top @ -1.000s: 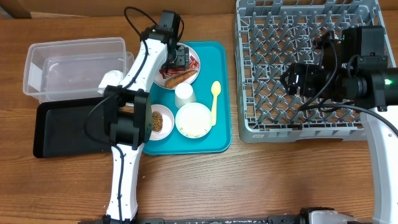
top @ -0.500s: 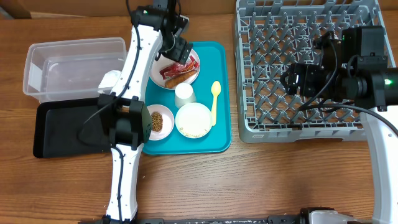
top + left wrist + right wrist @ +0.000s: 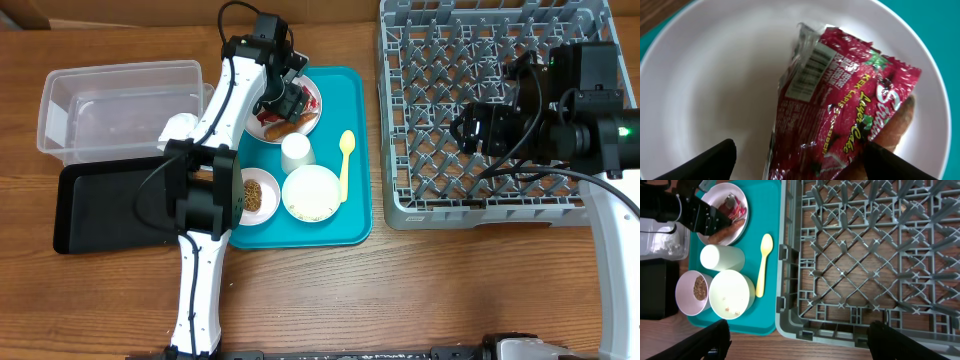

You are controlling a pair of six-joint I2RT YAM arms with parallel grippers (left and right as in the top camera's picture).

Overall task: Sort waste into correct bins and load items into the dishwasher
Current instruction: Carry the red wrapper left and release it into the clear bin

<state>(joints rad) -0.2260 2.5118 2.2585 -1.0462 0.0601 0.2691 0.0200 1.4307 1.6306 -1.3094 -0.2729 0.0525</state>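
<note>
Left fingers (image 3: 285, 100): spread, one tip on either side of the red wrapper (image 3: 840, 100), low over the white plate (image 3: 715, 75). Nothing is pinched yet.
Red wrapper: lies crinkled on the plate, which sits on the teal tray (image 3: 355, 225). One end rests over the carrot (image 3: 902, 122).
Why so placed: my reading is that the fingers straddle the wrapper so they can close on it alone and leave the carrot behind. The two probably go to different bins.
Bins: the clear tub (image 3: 60, 100) and black tray (image 3: 100, 210) sit together on the bench (image 3: 450, 290), left of the teal tray and on the left arm's side.
Right fingers (image 3: 472, 128): spread wide and holding nothing, over the grey dish rack (image 3: 480, 60). Judged to be parked out of the left arm's way.
Dishes: the cup (image 3: 297, 152), spoon (image 3: 346, 160) and two bowls are on the teal tray, not loaded.
Change, half a second back: the left wrist was up at the tray's far edge, with wrapper and carrot open to the overhead view. It has now come down over the plate and covers most of the wrapper.
Change, a second back: it sat in much the same low spot as now.
Unchanged: the right arm, the dishes and the bins.
</note>
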